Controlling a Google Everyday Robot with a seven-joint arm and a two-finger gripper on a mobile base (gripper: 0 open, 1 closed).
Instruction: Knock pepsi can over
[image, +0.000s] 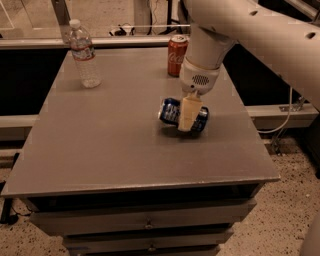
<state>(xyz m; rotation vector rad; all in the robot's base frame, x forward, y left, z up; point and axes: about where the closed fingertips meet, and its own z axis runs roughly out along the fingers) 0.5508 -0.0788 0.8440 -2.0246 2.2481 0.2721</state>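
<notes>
Nearly flat, the blue cylindrical pepsi can (170, 111) lies by the opening cream end effector (187, 115) on the grey table (115, 150).

Grey table (100, 150) with drawers (145, 225) beneath, on a speckled floor (280, 220). A pale rail (30, 43) runs behind it; a white cable (286, 119) hangs at right. Lighting dim and warm. The gripper (189, 114) sits low over the tabletop's right-centre.
</notes>
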